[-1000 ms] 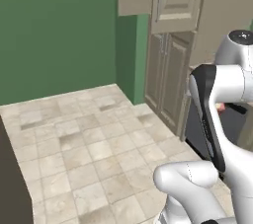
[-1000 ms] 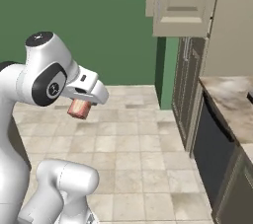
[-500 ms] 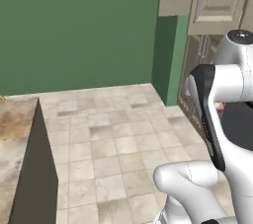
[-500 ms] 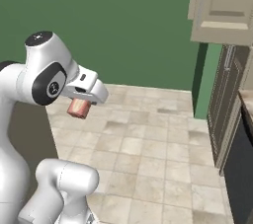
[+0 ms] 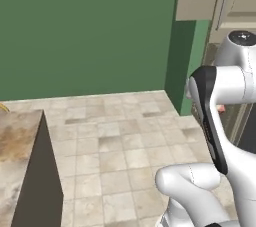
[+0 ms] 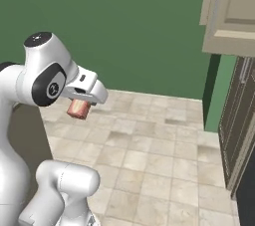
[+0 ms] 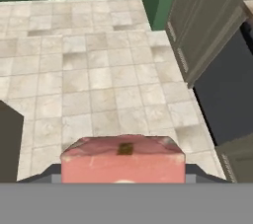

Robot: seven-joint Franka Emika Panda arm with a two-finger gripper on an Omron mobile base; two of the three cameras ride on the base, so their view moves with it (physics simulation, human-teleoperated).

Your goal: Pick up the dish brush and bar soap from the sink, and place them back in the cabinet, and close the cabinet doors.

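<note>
I've got the gripper [image 6: 78, 106] clamped on the pink bar soap [image 7: 122, 160], carried high above the tiled floor [image 7: 99, 85] so it clears the counter corner [image 5: 22, 161] on the way to the cabinet, I reckon.

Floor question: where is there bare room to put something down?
The pale tiled floor lies bare from the green wall to the tall beige cabinet, and beside the mottled stone counter. It is crowded by the robot's base. The gripper holds the pink block of bar soap.
</note>
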